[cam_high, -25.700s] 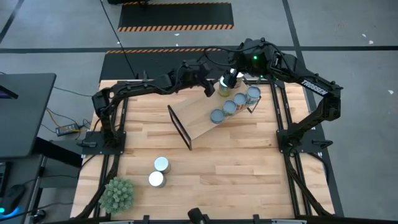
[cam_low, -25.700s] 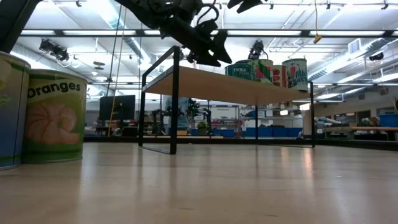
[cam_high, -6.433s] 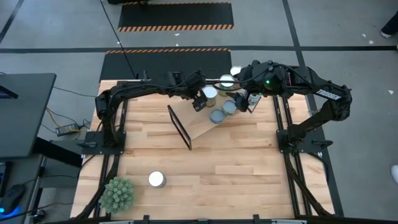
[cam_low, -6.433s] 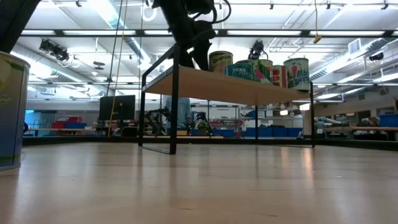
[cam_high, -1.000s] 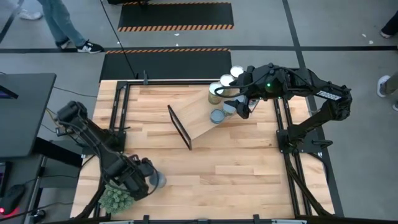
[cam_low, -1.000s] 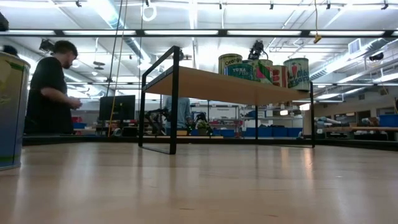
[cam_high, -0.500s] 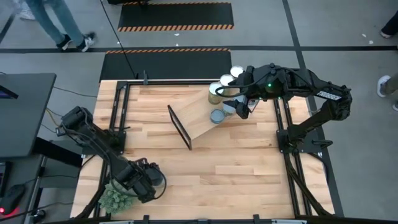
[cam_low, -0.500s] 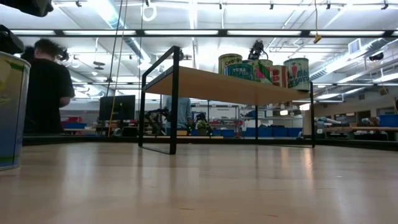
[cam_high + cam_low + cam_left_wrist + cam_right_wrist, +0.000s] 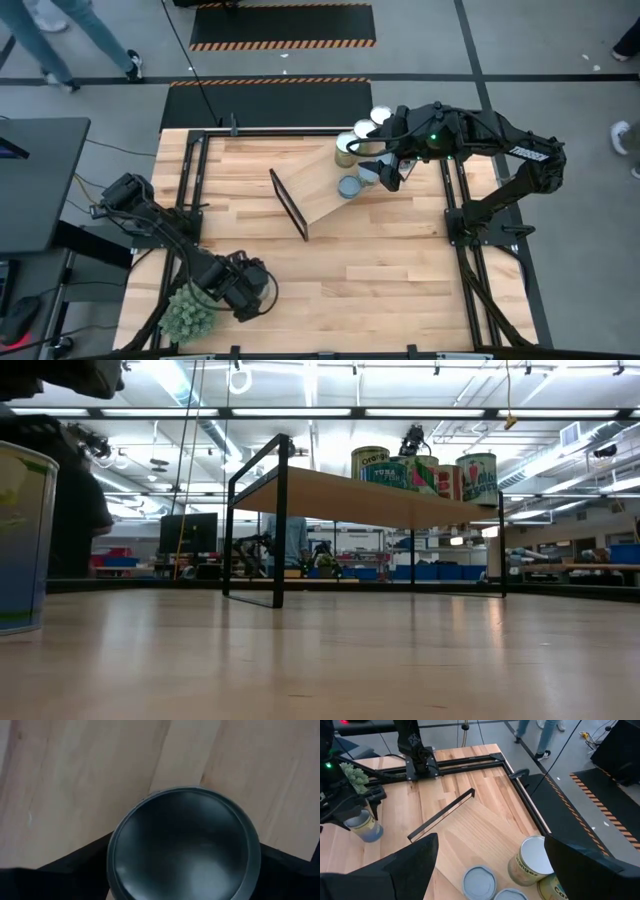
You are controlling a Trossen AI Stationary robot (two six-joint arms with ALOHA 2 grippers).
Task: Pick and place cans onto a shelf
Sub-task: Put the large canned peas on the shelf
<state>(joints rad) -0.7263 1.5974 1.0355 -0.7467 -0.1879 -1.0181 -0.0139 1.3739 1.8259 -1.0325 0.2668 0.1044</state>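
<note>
Can [image 9: 184, 845] upright — axis vertical — between left claw [image 9: 250, 290] fingers.

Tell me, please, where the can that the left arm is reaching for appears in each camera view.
High view: hidden under the left gripper, beside the green plant.
Low view: the can stands at the left edge.
Left wrist view: the can fills the centre, between the fingers.
Right wrist view: the can stands far off, under the left gripper.
Shared landmark: the shelf.
</note>
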